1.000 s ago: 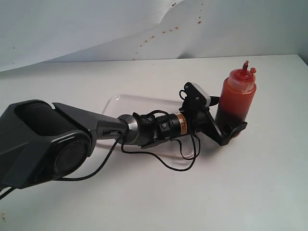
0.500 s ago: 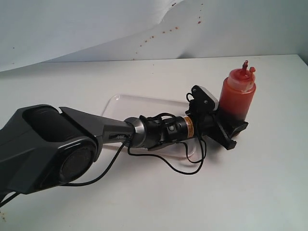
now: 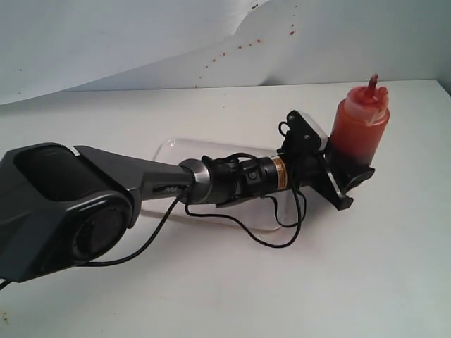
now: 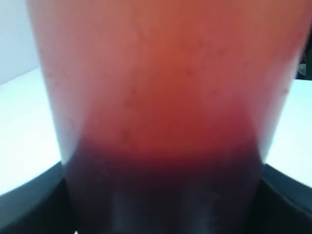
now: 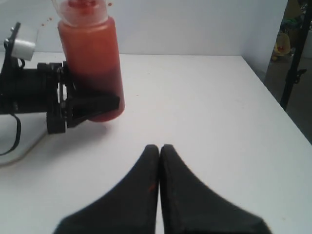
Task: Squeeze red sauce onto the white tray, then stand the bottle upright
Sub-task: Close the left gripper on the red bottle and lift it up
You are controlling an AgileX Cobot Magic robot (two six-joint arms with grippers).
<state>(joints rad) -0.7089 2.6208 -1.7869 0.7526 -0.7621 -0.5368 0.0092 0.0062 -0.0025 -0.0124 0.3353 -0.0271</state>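
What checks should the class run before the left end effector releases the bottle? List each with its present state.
1. Bottle stands upright, nozzle up: ok.
2. Left end effector closed on the bottle's lower part: ok.
3. Bottle base resting fully on the table: not ok; the end effector holds the bottle above the table.
4. Red sauce on the white tray: cannot tell; the left arm covers most of the tray.
5. Right end effector clear of the bottle: ok; it is shut, empty and apart from the bottle.
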